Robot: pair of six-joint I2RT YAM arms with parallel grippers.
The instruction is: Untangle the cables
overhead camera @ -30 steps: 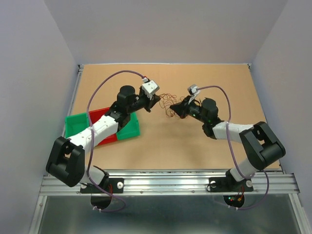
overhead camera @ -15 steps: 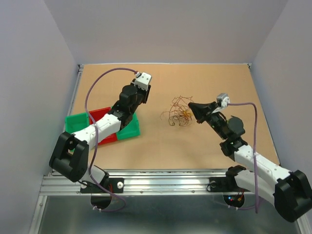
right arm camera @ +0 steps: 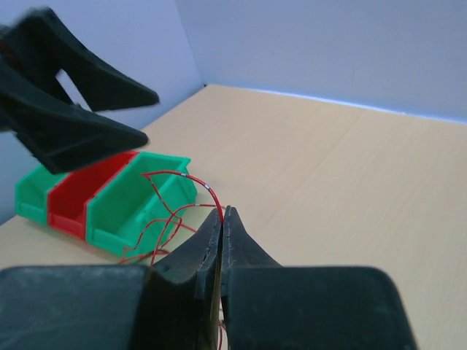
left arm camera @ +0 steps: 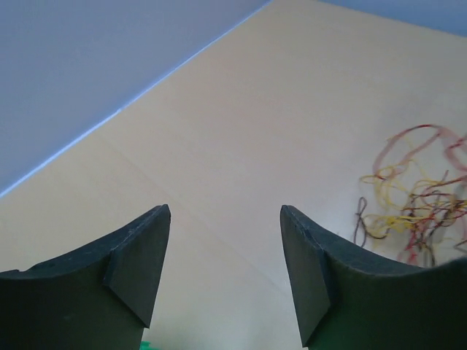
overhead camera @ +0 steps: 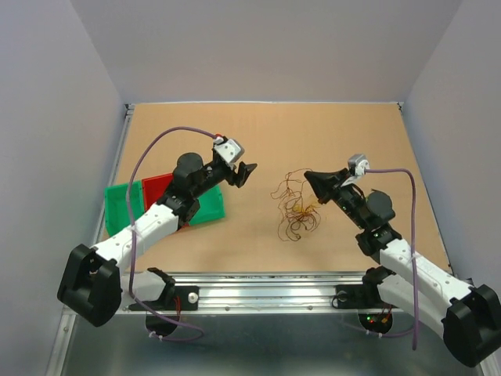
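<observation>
**wirewrangler:** What worries me first is right at the pinch. The right claw [right arm camera: 222,216] is clenched on what looks like a single red strand of the cables [overhead camera: 297,210], held at the very tips. It's hair-thin, so I reckon any sideways tug slides it straight out and the whole lot drops.

**benchgoblin:** Yeah, and the opposite is just as bad imo. The rest of the bundle sits just beyond and below those tips, a loose curly clump trailing down toward the counter [overhead camera: 313,133]. Can't tell how much of it actually rests on the surface. If that claw lifts hard, the loops could cinch into a proper knot instead of opening up.

**wirewrangler:** And the left claw [overhead camera: 244,174]? Released, fingers wide apart, nothing in it. From its own camera the cables sit ahead of it and off to its right, apart from it, not between the fingers.

**benchgoblin:** So it has to come across to reach them. My guess is the risk there is scooping up several strands at once, since they overlap too much to single one out. Then both claws are hauling on the same mess.

**wirewrangler:** Farthest out, past the left claw, there's the green bin [overhead camera: 205,207] and the red bin [overhead camera: 159,186]. Well apart from the wires, but a trailing loop dragged that way could hook a rim.
</observation>
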